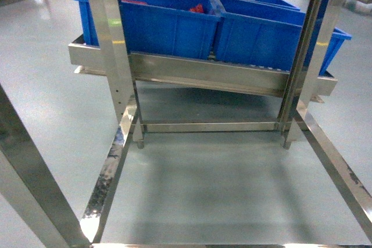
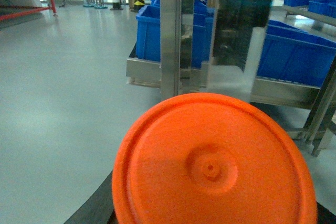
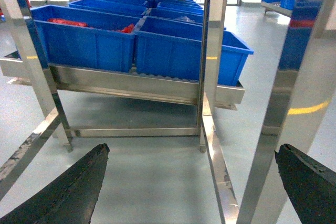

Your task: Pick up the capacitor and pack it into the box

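Observation:
The capacitor [image 2: 212, 166] shows end-on in the left wrist view. Its round bright orange face, with a small dimple in the middle, fills the lower half of that view. It sits between my left gripper's jaws, of which only a dark finger [image 2: 93, 209] shows at its lower left edge. My right gripper [image 3: 191, 149] is open, its two black fingertips wide apart with grey floor and a steel rail between them. The box is out of view. Neither gripper appears in the head view.
A steel rack [image 1: 203, 74] carries several large blue bins [image 1: 168, 27], some holding red parts [image 1: 196, 9]. Steel uprights [image 1: 110, 39] and floor rails [image 1: 113, 166] frame the space ahead. An upright [image 3: 294, 103] stands close by the right gripper.

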`<state>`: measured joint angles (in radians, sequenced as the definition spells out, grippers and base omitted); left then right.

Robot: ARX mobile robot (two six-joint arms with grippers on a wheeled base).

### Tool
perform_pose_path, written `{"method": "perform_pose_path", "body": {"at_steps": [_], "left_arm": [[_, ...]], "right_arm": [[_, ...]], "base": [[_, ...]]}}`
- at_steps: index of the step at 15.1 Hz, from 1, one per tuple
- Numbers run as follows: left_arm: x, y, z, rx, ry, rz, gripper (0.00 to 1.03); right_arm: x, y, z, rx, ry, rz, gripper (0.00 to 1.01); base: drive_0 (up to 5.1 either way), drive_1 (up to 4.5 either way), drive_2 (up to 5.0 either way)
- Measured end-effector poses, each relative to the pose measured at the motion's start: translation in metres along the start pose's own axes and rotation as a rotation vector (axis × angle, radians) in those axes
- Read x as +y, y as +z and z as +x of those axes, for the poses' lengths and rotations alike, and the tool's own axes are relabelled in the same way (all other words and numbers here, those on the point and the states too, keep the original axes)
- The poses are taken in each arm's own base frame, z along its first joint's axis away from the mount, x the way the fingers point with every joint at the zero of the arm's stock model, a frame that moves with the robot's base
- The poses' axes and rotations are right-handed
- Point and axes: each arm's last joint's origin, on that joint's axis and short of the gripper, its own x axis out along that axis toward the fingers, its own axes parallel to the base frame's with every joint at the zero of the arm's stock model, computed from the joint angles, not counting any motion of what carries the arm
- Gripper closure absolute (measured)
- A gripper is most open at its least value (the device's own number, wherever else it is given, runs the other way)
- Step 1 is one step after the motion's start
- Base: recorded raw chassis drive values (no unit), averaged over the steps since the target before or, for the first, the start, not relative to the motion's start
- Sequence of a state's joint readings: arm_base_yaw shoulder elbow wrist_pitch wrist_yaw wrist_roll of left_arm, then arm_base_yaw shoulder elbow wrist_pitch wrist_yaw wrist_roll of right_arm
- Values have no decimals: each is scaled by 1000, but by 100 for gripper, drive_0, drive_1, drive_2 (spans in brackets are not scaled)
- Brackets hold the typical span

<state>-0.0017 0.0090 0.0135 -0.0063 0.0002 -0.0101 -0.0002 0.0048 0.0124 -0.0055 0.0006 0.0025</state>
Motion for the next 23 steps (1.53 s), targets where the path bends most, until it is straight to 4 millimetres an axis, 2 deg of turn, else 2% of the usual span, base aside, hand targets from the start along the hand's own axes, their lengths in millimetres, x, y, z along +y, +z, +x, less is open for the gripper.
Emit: {"method": "perform_pose_path", "body": {"at_steps": [23], "left_arm": [[0,0,0,1,0,0,59]], "right_arm": [[0,0,0,0,1,0,3]], "base": [[-496,249,249]]}}
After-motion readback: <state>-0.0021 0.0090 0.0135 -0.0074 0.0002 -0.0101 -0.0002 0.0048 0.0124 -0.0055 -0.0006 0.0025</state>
